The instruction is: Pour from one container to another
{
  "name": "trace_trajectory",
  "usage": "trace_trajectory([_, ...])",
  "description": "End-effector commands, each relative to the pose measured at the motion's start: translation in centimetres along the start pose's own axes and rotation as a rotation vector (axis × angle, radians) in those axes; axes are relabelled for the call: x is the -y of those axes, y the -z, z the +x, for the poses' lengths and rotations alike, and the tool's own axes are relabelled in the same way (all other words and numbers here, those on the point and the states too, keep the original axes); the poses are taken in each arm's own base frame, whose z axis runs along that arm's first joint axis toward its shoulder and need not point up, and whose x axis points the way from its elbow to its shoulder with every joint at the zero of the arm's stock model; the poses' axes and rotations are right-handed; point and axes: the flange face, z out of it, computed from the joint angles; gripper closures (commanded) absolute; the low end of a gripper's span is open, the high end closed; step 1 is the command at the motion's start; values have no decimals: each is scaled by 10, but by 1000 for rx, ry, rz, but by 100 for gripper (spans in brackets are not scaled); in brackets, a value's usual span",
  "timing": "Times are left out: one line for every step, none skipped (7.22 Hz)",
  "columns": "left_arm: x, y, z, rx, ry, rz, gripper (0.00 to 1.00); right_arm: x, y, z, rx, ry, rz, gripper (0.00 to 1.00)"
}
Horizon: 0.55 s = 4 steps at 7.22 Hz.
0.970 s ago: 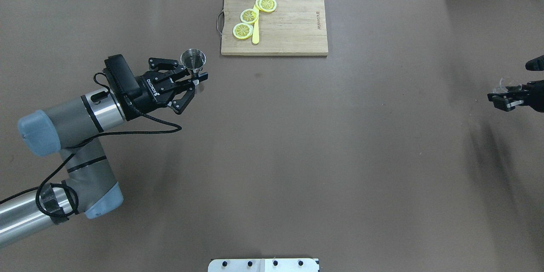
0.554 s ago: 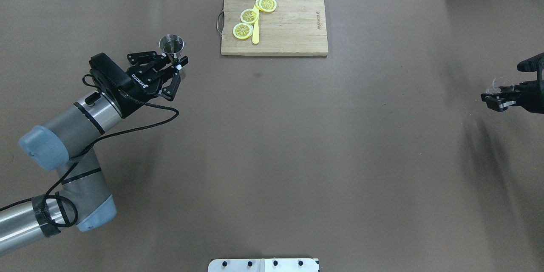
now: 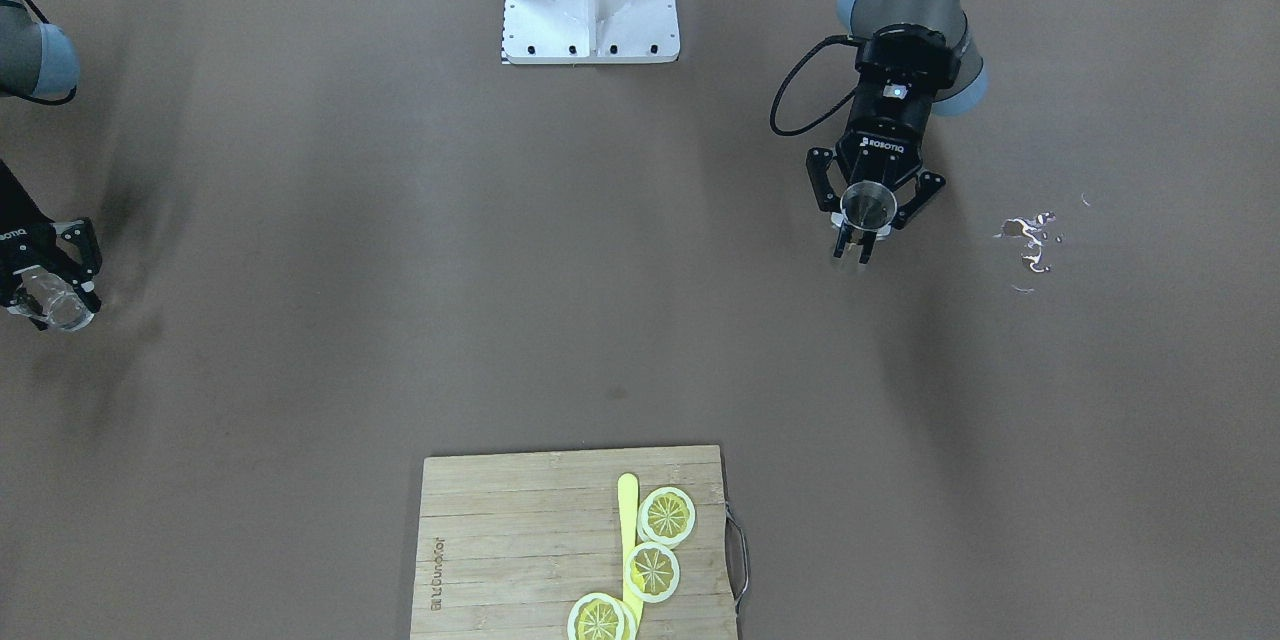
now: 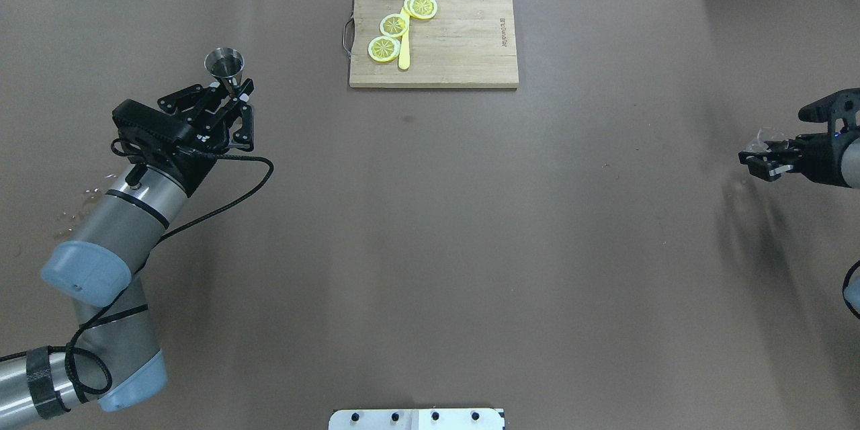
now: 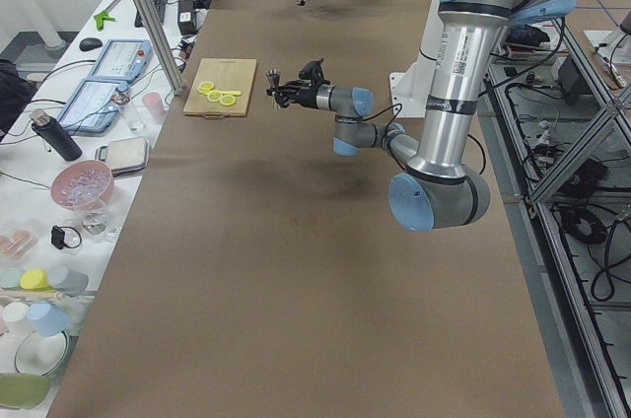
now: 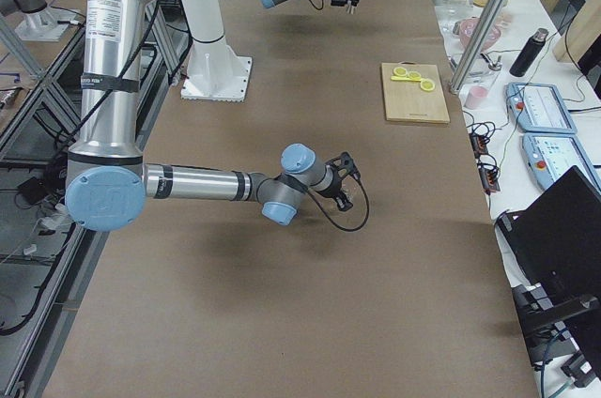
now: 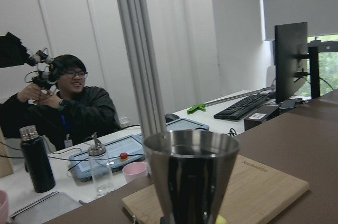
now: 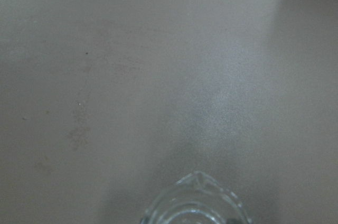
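The left gripper point(image 4: 233, 95), in the upper left of the overhead view, is clamped on the narrow waist of a small metal cup point(image 4: 224, 62) and holds it upright above the brown table point(image 4: 430, 248). At the far right edge of that view, the right gripper point(image 4: 759, 166) is closed around a small glass jug point(image 4: 767, 142). Whether the jug rests on the table cannot be told. Cup and jug are well apart. A cutting board point(image 4: 463, 60) with lemon slices point(image 4: 394, 25) lies at the top centre.

The metal cup looks stiff, light and smooth, so it is probably slippery. The pinched waist between its two cones seems the surest place to hold it, because the flare above and below would stop it sliding. The glass jug looks thin, clear and breakable. It likely wants a gentle squeeze on its body below the rim, leaving the spout free.

The left wrist camera shows the metal cup point(image 7: 190, 174) close up, level and filling the lower centre, but not what is inside. The right wrist camera shows only the rim and spout of the glass jug point(image 8: 196, 184) at the bottom edge. Only the front-facing view clearly shows a shiny wet patch point(image 3: 1028, 240) on the table, to the right of the cup. In the overhead view it is just faint specks at the left.
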Motion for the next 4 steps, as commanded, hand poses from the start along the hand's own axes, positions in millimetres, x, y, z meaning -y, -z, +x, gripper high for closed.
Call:
trace_trajectory([-10, -4, -4, 121, 23, -17, 100, -4, -5, -5, 13, 9, -6, 100])
trace_trajectory([-18, -7, -7, 160, 25, -30, 100, -4, -4, -6, 22, 10, 4, 100])
trace_trajectory([-24, -12, -9, 189, 37, -55, 100, -12, -10, -5, 22, 12, -12, 100])
trace_trajectory([-28, -15, -14, 257, 52, -43, 100, -13, -11, -6, 23, 15, -15, 100])
